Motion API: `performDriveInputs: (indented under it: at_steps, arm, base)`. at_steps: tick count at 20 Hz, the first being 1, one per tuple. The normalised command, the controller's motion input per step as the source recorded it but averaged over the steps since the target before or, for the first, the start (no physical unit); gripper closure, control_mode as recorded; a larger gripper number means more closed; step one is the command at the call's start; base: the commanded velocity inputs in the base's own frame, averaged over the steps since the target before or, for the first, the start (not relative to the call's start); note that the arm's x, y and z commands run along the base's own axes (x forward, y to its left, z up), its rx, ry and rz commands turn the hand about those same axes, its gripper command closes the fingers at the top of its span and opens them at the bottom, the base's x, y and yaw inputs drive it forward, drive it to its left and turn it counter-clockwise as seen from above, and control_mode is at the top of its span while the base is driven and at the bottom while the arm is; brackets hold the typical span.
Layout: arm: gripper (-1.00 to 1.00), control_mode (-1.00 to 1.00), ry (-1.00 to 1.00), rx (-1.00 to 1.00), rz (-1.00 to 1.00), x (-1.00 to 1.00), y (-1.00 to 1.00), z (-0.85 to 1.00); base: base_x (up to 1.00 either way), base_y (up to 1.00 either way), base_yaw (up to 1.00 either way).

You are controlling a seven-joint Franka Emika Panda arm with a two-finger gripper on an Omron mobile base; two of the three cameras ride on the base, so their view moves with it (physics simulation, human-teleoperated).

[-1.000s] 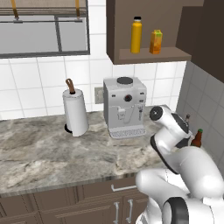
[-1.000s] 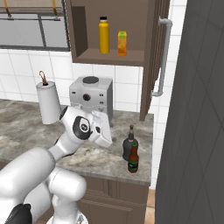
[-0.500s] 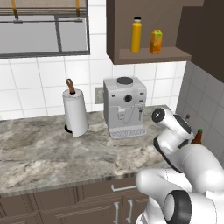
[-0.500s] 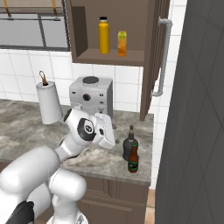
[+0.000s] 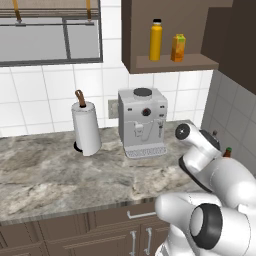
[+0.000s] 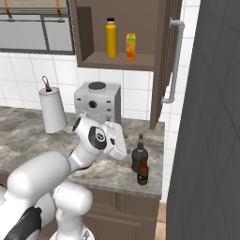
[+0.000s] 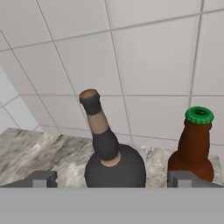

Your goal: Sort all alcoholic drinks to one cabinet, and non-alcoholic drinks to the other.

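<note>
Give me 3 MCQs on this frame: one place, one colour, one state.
1. Where do the tall yellow-orange bottle and juice carton stand?
A. on the counter
B. on the open cabinet's shelf
C. on the coffee machine

2. What colour is the beer bottle's cap?
A. green
B. red
C. white

3. How is the pincer set?
A. shut on the beer bottle
B. shut on the black bottle
C. open, fingertips either side of the black bottle

Key: 1 B, both stand on the cabinet shelf; 2 A, green in the hand view; 3 C, the tips sit wide apart.
</note>
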Motion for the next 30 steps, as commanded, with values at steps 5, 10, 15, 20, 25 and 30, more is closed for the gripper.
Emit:
performDriveInputs:
  at_steps: [5, 10, 15, 20, 25, 30]
  arm:
    - [-1.00, -1.00, 0.00, 0.00, 0.00, 0.08, -0.07, -0.04]
    - [-1.00, -1.00, 0.00, 0.00, 0.00, 0.03, -0.06, -0.01]
    - [-1.00, -1.00, 0.00, 0.00, -0.03, 0.00, -0.04, 0.00]
    - [-1.00, -1.00, 0.00, 0.00, -0.04, 0.02, -0.08, 0.00]
    - [-1.00, -1.00, 0.00, 0.00, -0.05, 0.04, -0.07, -0.01]
    - [-1.00, -1.00, 0.00, 0.00, -0.04, 0.01, -0.05, -0.04]
  base:
    - [0.00, 0.00, 0.00]
    - [0.00, 0.00, 0.00]
    - [0.00, 0.00, 0.00]
    - [0.00, 0.00, 0.00]
    - [0.00, 0.00, 0.00]
    - [0.00, 0.00, 0.00]
